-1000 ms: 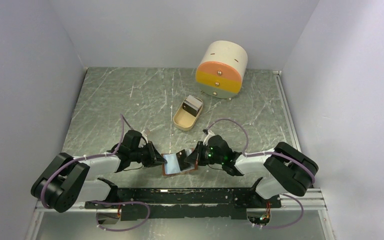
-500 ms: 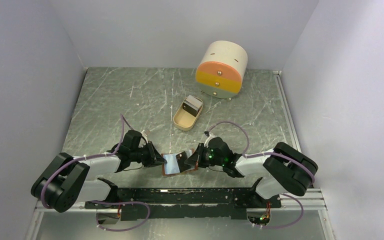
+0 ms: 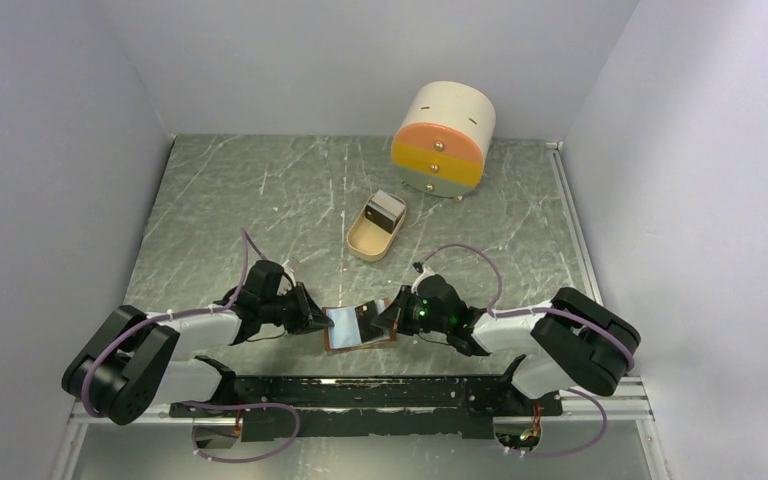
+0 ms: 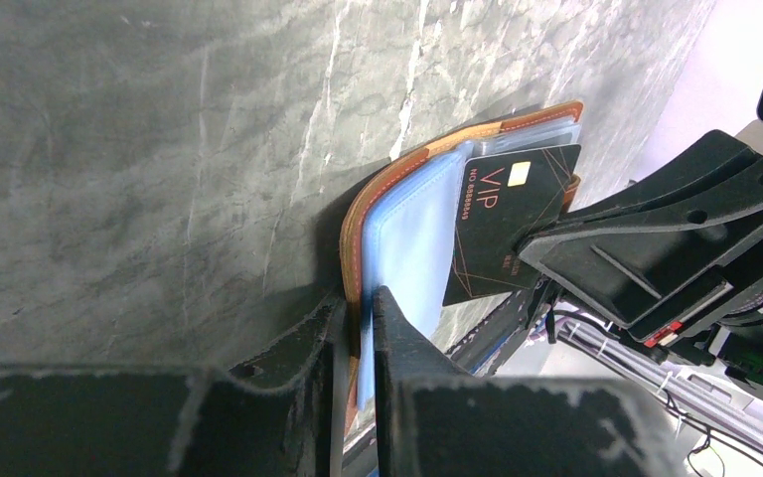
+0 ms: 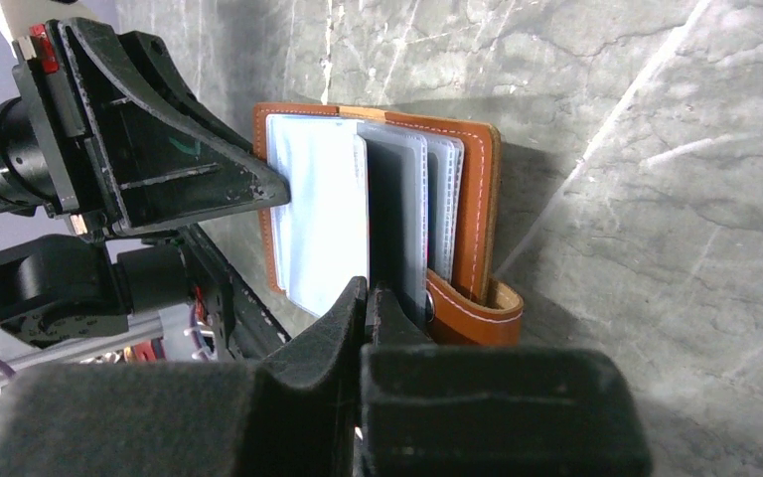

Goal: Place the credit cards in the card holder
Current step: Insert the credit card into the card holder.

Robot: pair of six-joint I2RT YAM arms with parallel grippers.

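L fingers [image 4: 402, 343] pinch edge of card holder [image 5: 479, 189] at 6 o'clock of table [image 3: 260, 200]; R fingers [image 5: 330, 328] grip black VIP card [image 4: 507, 229].

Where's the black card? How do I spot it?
Find the open tan card holder at the middle of the near edge of the table. The right tool pinches the black card at its pockets. Only it is dark and says VIP; the pockets are pale and clear.

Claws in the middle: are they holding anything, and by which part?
Left claw pinches the open card holder by the edge of its cover. Right claw pinches the black VIP card by one edge.
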